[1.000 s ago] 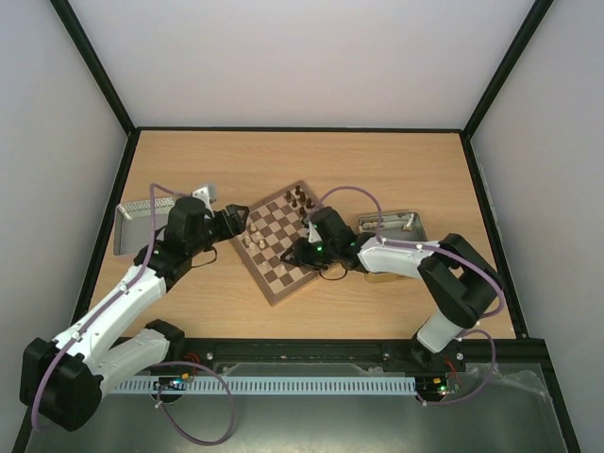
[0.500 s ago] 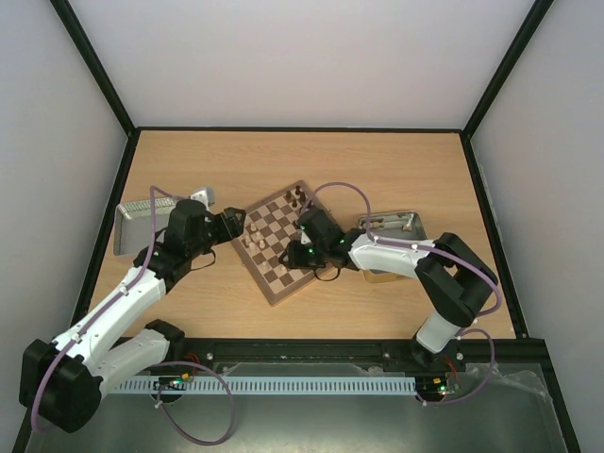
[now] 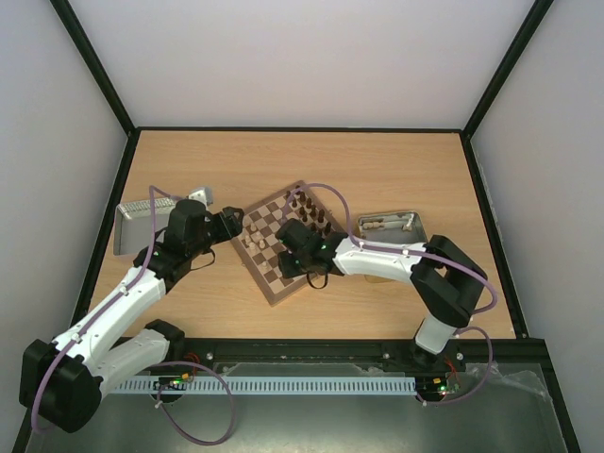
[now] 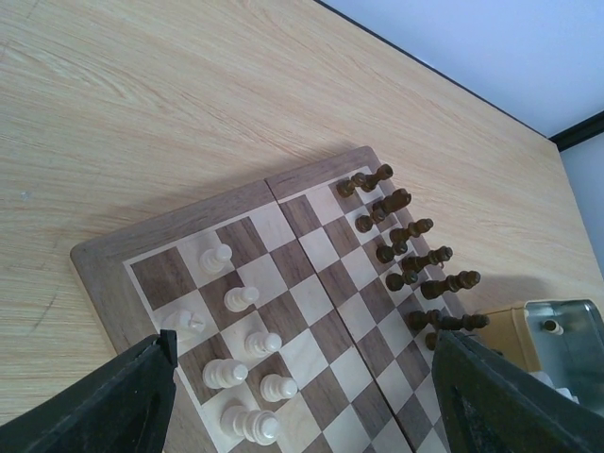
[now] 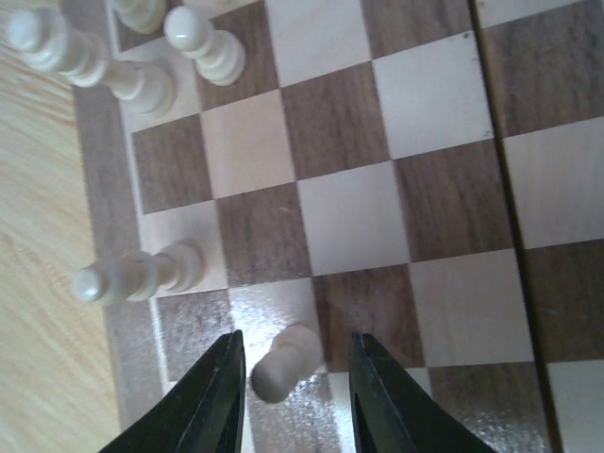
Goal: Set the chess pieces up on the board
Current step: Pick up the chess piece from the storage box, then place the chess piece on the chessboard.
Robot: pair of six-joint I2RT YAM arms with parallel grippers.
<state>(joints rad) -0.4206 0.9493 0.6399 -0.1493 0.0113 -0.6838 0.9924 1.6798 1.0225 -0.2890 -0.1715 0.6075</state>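
Note:
The board [image 3: 274, 294] lies at an angle mid-table. Several cream chess pieces [image 3: 251, 236] stand along its left edge, and dark chessmen [image 3: 311, 209] line the far right edge. My right gripper [image 3: 283, 262] hangs low over the board's near-left part. In the right wrist view it [image 5: 294, 363] is open around a cream pawn [image 5: 283, 363] standing on the board [image 5: 359, 217]; a gap shows on the pawn's right. My left gripper [image 3: 232, 225] hovers open at the board's left edge. In its own view it [image 4: 304, 344] has cream pieces [image 4: 241, 299] below it.
A metal tin [image 3: 392, 226] with a few cream pieces stands right of the board and also shows as the tin [image 4: 557, 330] in the left wrist view. A flat metal lid [image 3: 137, 226] lies at the far left. Another cream piece [image 5: 132, 274] stands just left of the right gripper.
My right gripper has shifted a little left over the board, uncovering the dark row. The left arm has stayed put.

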